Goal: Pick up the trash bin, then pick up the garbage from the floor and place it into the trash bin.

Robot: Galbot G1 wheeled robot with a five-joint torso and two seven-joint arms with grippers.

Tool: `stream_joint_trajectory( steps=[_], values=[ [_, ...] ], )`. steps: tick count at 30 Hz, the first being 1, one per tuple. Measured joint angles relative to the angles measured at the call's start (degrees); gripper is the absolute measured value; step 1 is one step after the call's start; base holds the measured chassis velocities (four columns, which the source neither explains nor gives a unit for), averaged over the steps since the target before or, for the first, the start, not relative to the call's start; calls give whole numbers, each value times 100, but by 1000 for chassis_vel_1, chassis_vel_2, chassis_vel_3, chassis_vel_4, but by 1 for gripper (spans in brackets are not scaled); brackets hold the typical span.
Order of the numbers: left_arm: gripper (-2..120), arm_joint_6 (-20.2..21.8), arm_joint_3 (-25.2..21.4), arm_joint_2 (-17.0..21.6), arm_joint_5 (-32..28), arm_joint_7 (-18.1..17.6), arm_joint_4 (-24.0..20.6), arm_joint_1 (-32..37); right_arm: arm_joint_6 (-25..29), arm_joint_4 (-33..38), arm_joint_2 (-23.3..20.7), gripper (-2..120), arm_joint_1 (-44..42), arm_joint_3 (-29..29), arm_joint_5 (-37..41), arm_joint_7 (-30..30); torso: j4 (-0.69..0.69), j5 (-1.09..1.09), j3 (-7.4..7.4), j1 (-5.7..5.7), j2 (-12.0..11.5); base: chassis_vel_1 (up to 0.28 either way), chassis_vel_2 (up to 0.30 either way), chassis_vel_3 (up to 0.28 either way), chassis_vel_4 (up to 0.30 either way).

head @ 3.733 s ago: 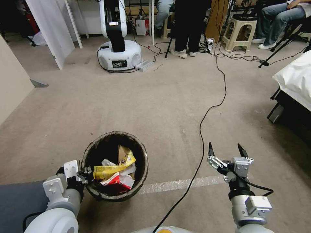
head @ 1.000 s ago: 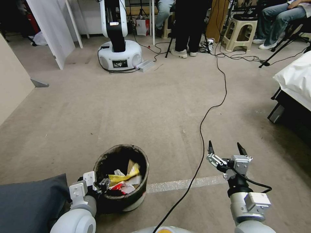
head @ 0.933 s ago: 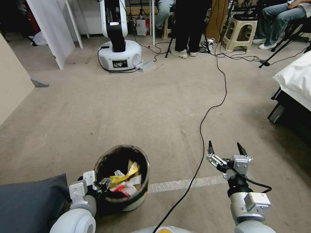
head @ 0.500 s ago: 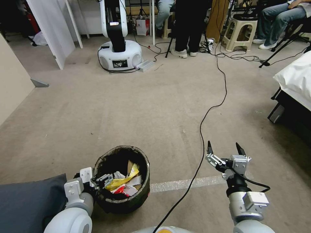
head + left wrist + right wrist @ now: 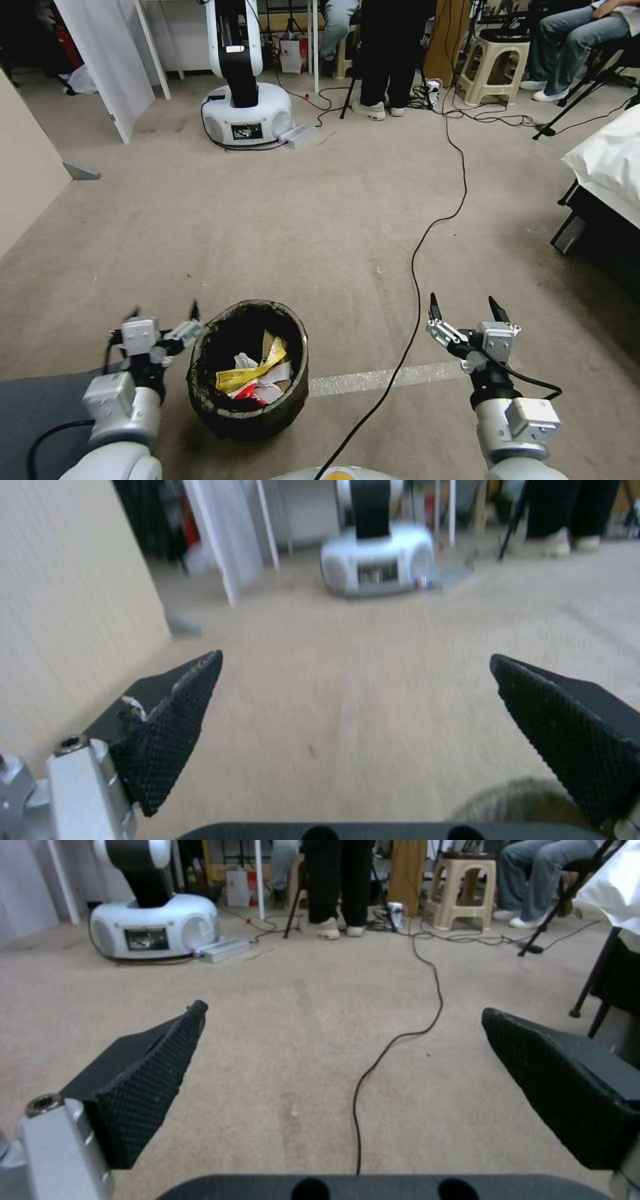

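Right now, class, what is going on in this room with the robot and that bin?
The trash bin stands on the carpet in front of the robot, holding the garbage: yellow, red and white wrappers. The left gripper is open just beside the bin's rim, gripping nothing. The right gripper hovers open and empty over the floor, near a black cable.

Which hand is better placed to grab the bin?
Left. The left hand is open right beside the bin rim, apart from it. The right hand is also open but hangs farther off, across the black cable.
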Motion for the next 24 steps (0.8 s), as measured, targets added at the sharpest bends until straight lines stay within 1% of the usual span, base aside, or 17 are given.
stream_joint_trajectory(
  steps=[1, 2, 4, 5, 6, 8, 9, 10, 12, 13, 16, 24],
  values=[
    [100, -329, 27, -17, 91, -53, 11, 133, 60, 0, 8, 100, -55, 10, -40, -30, 0, 0, 0, 0, 0, 0, 0, 0, 0],
    [100, -329, 27, -17, 91, -53, 11, 133, 60, 0, 8, 100, -55, 10, -40, -30, 0, 0, 0, 0, 0, 0, 0, 0, 0],
    [100, -910, 131, -30, 217, -352, 48, 432, 186, 21, 24, 100, -211, 41, -156, -62, 0, 0, 0, 0, 0, 0, 0, 0, 0],
    [100, -1026, 158, -31, 228, -449, 61, 507, 211, 35, 26, 100, -267, 53, -191, -62, 0, 0, 0, 0, 0, 0, 0, 0, 0],
    [100, -1026, 158, -31, 228, -449, 61, 507, 211, 35, 26, 100, -267, 53, -191, -62, 0, 0, 0, 0, 0, 0, 0, 0, 0],
    [100, -1326, 216, -41, 245, -739, 115, 735, 306, 106, 28, 100, -455, 107, -262, -62, 0, 0, 0, 0, 0, 0, 0, 0, 0],
    [100, -1421, 223, -50, 245, -814, 127, 821, 360, 138, 26, 100, -537, 134, -289, -62, -1, -1, 0, 0, 0, 0, 0, 0, 0],
    [100, -1421, 223, -50, 245, -814, 127, 821, 360, 138, 26, 100, -537, 134, -289, -62, -1, -1, 0, 0, 0, 0, 0, 0, 0],
    [100, -1598, 217, -101, 223, -873, 140, 1045, 539, 172, 24, 100, -724, 227, -385, -86, -1, -1, 0, 0, 0, 0, 0, 0, 0],
    [100, -1598, 217, -101, 223, -873, 140, 1045, 539, 172, 24, 100, -724, 227, -385, -86, -1, -1, 0, 0, 0, 0, 0, 0, 0],
    [100, -1794, 234, -150, 223, -871, 165, 1370, 734, 177, 39, 100, -916, 303, -466, -102, 0, 0, 0, 0, 0, 0, 0, 0, 0],
    [100, -1864, 232, -143, 219, -851, 211, 1520, 826, 185, 101, 100, -955, 307, -595, -124, 0, 0, 0, 0, 0, 0, 0, 0, 0]
  ],
)
